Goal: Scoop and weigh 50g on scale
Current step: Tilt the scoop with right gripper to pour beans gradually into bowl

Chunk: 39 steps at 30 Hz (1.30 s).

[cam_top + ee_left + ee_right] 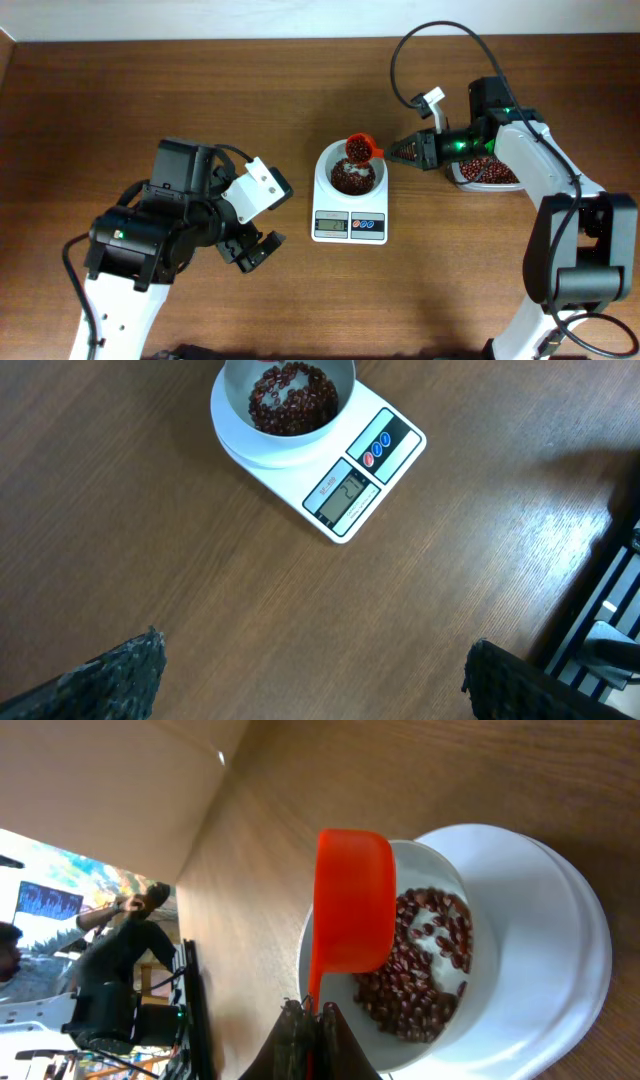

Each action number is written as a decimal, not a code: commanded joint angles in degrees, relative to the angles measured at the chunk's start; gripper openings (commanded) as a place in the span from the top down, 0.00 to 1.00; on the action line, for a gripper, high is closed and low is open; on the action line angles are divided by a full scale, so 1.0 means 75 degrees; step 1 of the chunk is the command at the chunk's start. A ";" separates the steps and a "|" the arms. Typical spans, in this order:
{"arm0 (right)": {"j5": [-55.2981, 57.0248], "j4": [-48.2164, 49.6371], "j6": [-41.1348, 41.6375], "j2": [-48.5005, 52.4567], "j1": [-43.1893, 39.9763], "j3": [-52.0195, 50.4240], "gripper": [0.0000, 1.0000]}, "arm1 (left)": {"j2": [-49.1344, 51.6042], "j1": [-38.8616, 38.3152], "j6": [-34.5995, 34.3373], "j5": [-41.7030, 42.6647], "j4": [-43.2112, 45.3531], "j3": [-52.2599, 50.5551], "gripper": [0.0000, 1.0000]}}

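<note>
Right wrist: we saw right jaws clamped on the scoop (pixel 352 900) handle over the scale (pixel 349 226); left jaws apart. Beans (pixel 420 965) sat in its bowl (pixel 323 168): light, hard, rolly, so we judged scoop-only handling, gripped by handle.

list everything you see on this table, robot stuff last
table: one, brown wood, under everything
scale: one, white with a grey display and blue and red buttons, middle of the table
bowl: one, white, on top of the scale
beans: dark red-brown, a heap in the bowl, another in the tub, and some seemingly in the scoop
scoop: one, orange-red, tilted over the bowl's far rim
tub: one, clear, right of the scale, partly hidden by the right arm
left gripper: one, black, open, holding nothing, left of the scale
right gripper: one, black, shut on the scoop's handle
</note>
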 commanded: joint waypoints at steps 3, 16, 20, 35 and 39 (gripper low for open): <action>-0.0708 -0.0122 -0.0347 0.0038 0.0052 -0.0003 0.96 | -0.0032 0.0032 0.0117 0.0085 0.0009 0.0111 0.01; 0.0466 -0.0204 0.0353 0.0032 0.0050 0.0003 0.96 | -0.0032 0.0032 0.0117 0.0085 0.0009 0.0111 0.01; -0.1559 -0.0262 -0.0283 -0.0003 0.0044 0.0003 0.96 | -0.0032 0.0032 0.0117 0.0085 0.0009 0.0111 0.01; 0.1285 -0.0425 0.0356 -0.0041 0.0093 0.0003 0.96 | -0.0032 0.0032 0.0117 0.0085 0.0009 0.0111 0.01; 0.0994 -0.0408 0.0356 -0.0041 0.0093 0.0003 0.96 | -0.0032 0.0032 0.0117 0.0085 0.0009 0.0111 0.01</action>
